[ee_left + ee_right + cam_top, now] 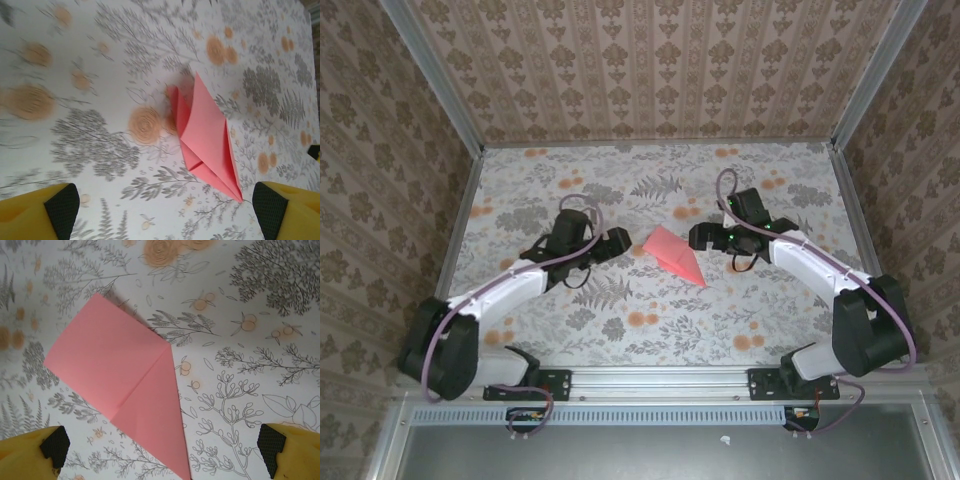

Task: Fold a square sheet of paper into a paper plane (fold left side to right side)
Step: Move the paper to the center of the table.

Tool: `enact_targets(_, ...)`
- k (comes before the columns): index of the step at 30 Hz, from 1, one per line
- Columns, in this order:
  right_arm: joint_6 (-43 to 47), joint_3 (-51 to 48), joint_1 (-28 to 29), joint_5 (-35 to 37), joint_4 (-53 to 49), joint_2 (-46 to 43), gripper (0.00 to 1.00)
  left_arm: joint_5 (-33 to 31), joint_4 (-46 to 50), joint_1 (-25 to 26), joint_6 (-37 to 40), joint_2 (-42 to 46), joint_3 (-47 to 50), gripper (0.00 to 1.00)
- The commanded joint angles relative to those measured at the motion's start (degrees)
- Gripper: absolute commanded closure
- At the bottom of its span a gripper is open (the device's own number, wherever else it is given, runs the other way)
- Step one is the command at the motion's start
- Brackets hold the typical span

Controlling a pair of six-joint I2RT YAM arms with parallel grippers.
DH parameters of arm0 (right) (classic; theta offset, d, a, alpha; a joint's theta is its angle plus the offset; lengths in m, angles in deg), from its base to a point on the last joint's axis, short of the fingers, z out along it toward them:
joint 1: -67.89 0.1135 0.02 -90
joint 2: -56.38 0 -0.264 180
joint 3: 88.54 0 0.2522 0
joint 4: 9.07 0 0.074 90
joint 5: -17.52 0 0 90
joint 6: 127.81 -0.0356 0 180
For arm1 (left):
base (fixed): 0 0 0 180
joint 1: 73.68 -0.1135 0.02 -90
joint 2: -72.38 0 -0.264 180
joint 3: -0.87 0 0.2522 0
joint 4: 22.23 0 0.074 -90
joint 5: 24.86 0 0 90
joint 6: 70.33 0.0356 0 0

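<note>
Wide open and empty-handed: left gripper point(166, 212) and right gripper point(163, 452), poised low on either side of salmon-pink paper point(672, 255), near it but not touching. Folded into a pointed shape, lying midway across floral-patterned bench point(570, 180), sharp tip aimed toward the arm bases point(535, 380).

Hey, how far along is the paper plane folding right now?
Done: the pink paper is already folded into a layered shape with one sharp point. In hand: nothing; the left gripper and right gripper sit open either side of it. Left: it looks too wide for a finished dart, so probably more folds.
</note>
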Motion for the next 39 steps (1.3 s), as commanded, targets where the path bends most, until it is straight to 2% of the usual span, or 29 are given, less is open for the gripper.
enact_targets(1, -5.5, -3.2, -2.7, -7.5, 9.2, -3.9, 0.0, 2.3, -11.3, 2.5, -5.8, -6.0, -0.8, 0.08)
enact_targets(7, -5.4, -5.2, -4.3, -8.5, 9.0, -5.6, 0.0, 4.6, -20.1, 5.1, -10.1, -18.4, -5.2, 0.17)
enact_targets(11, -4.9, -5.6, -4.8, -9.3, 9.0, -6.5, 0.0, 6.0, -25.9, 5.8, -12.7, -24.3, -7.1, 0.32)
enact_targets(14, -4.3, -5.5, -5.2, -10.0, 8.7, -6.5, 0.0, 6.7, -26.9, 6.2, -12.8, -27.4, -8.9, 0.47)
enact_targets(18, -2.6, -5.2, -5.5, -13.1, 9.2, -5.7, 0.0, 6.8, -27.6, 6.2, -12.0, -28.6, -9.1, 0.75)
enact_targets(20, -0.8, -3.9, -5.5, -14.7, 8.1, -4.4, 0.0, 7.0, -26.9, 5.5, -10.4, -27.8, -8.4, 0.86)
enact_targets(22, 1.5, -2.2, -5.4, -17.1, 7.0, -2.4, 0.0, 7.7, -26.3, 4.4, -7.6, -26.1, -7.1, 0.93)
enact_targets(26, 5.4, 0.6, -5.4, -22.4, 9.4, 3.4, 0.02, 14.1, -24.7, 0.9, 1.8, -21.0, -4.5, 1.0)
enact_targets(29, 7.3, 2.0, -5.4, -27.5, 13.4, 7.5, 0.04, 21.1, -20.9, -1.6, 8.5, -17.9, -3.7, 1.0)
enact_targets(33, 9.5, 3.4, -5.3, -36.9, 19.6, 13.7, 0.09, 30.2, -10.0, -3.3, 18.7, -15.0, -5.0, 1.0)
enact_targets(35, 10.0, 3.6, -4.9, -40.4, 22.9, 16.6, 0.09, 33.1, -6.8, -3.8, 21.6, -14.4, -5.3, 1.0)
enact_targets(39, 11.8, 6.2, -3.3, -44.4, 24.1, 21.7, 0.11, 37.6, -6.5, -4.5, 23.9, -14.1, -4.7, 1.0)
